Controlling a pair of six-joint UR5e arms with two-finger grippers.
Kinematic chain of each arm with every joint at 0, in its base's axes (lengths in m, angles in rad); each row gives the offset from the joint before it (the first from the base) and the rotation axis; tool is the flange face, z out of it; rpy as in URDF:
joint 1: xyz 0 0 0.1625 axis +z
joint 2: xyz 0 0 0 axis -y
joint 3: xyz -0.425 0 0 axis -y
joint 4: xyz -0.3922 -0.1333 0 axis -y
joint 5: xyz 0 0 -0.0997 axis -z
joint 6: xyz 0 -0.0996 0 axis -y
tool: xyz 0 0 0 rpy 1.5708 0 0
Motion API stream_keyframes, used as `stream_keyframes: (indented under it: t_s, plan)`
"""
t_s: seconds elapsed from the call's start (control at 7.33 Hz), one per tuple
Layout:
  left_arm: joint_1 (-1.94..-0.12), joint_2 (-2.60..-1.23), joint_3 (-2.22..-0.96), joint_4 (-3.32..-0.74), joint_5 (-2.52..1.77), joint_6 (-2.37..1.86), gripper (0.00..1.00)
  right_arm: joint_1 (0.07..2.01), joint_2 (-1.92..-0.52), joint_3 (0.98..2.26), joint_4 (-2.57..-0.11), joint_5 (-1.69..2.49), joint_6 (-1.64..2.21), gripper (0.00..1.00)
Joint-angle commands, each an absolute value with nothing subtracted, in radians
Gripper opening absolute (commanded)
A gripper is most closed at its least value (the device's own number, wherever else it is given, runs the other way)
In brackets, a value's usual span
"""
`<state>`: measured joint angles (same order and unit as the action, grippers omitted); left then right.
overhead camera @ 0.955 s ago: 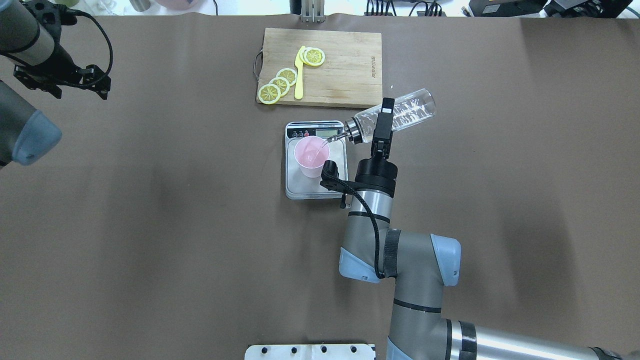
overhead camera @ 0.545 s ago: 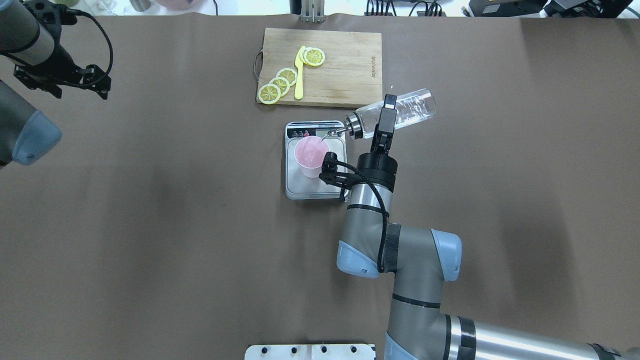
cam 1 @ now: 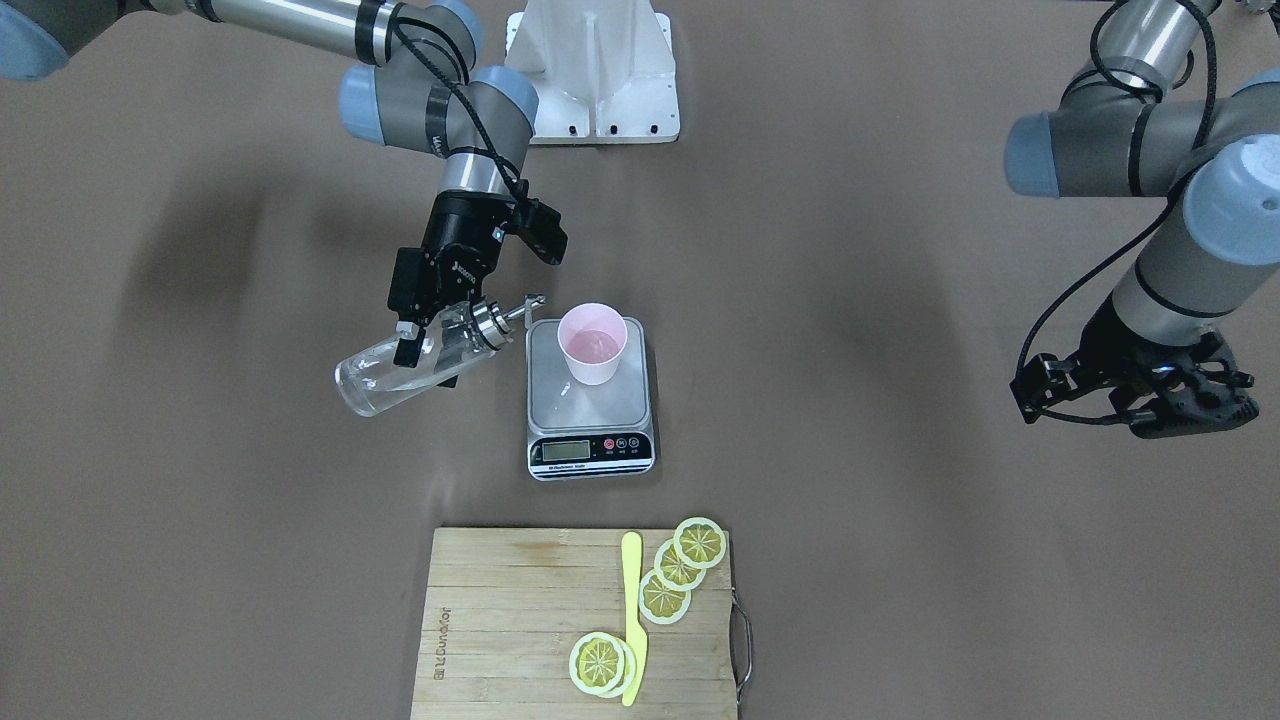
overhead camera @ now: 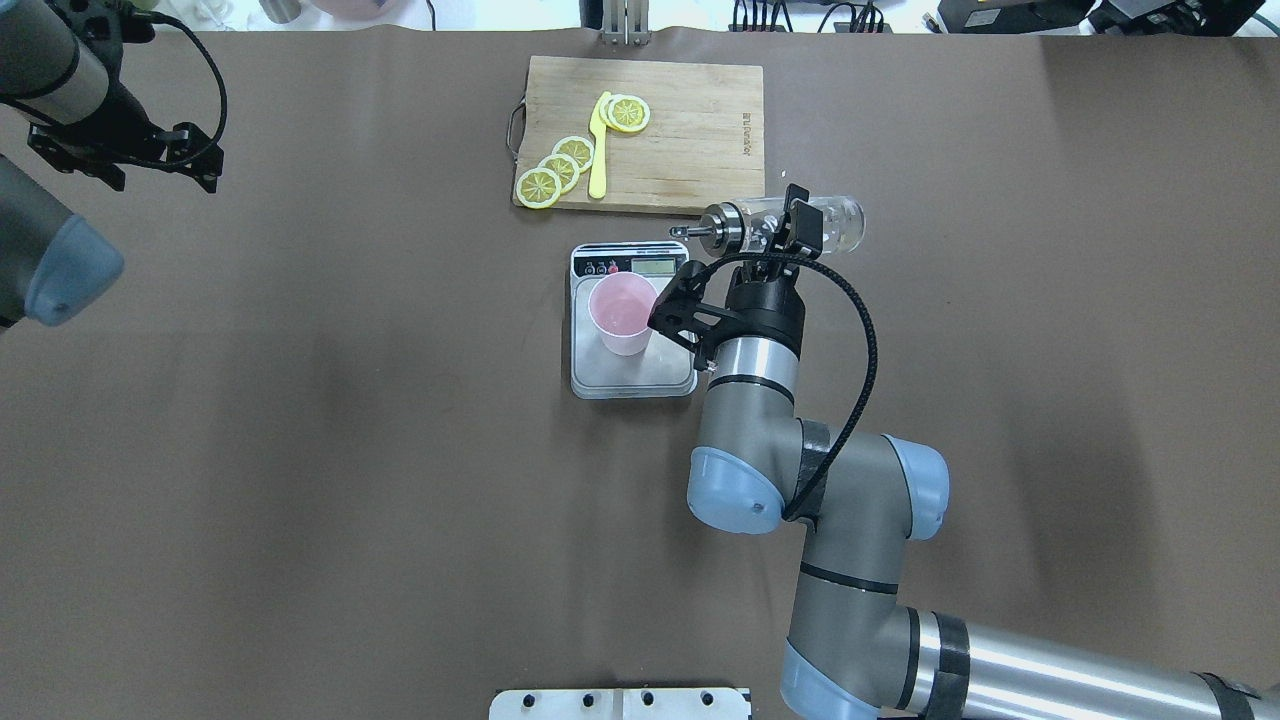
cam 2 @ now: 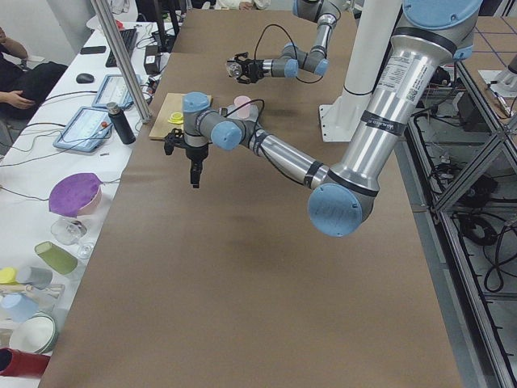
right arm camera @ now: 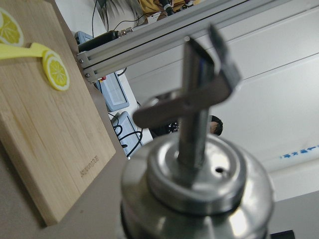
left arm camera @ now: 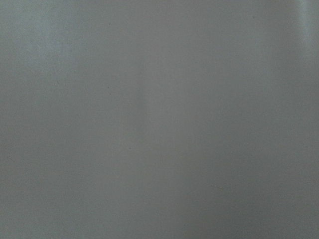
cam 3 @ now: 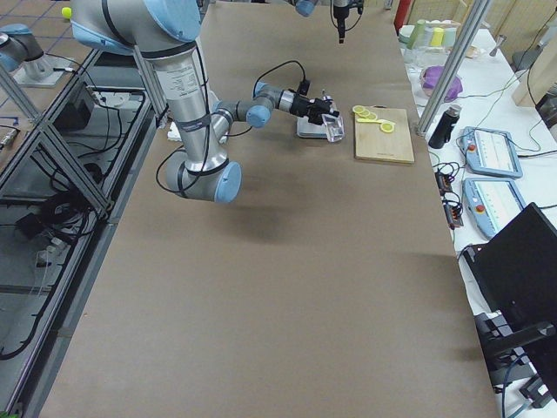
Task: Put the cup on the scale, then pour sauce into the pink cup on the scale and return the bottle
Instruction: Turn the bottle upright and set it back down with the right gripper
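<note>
Near the middle of the overhead view, the scale point(overhead camera: 665, 372) sits on the brown table point(overhead camera: 300, 450). The pink cup point(overhead camera: 622, 312) stands upright on its steel top, near the middle. Just to the upper right of the scale, the right gripper point(overhead camera: 793, 218) is closed tight around the middle of the glass bottle point(overhead camera: 842, 221) and holds it up off the table. The bottle lies almost flat. Its shiny metal spout points to the left of the picture, beside the scale's display end and not over the cup. Higher in the picture is a wooden cutting board point(overhead camera: 700, 150) with lemon slices point(overhead camera: 575, 152) and a yellow knife point(overhead camera: 598, 160). At the right edge of the front view, well apart from all this, the left gripper point(cam 1: 1195, 408) hangs over the table, and it is too dark to tell if its fingers are open.
</note>
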<state>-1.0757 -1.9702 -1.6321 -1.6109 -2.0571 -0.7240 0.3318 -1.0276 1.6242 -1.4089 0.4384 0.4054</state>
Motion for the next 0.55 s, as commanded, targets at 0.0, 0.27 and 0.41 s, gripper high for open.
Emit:
stream_keyframes:
  t_s: [0.0,0.27,0.41]
  plan:
    - [-1.081,-1.973,-1.635,-1.611,-2.057,-0.724,0.98,0.401,-1.055,1.641,-1.301,0.627,0.623,0.0]
    - [-1.083,-1.976,-1.641,-1.609,-2.057,-0.732,0.98,0.529,-1.177,1.736,-1.16,0.847,0.662,0.0]
    - [-1.083,-1.976,-1.647,-1.609,-2.057,-0.735,0.98,0.579,-1.257,1.758,-1.073,0.939,0.69,0.0]
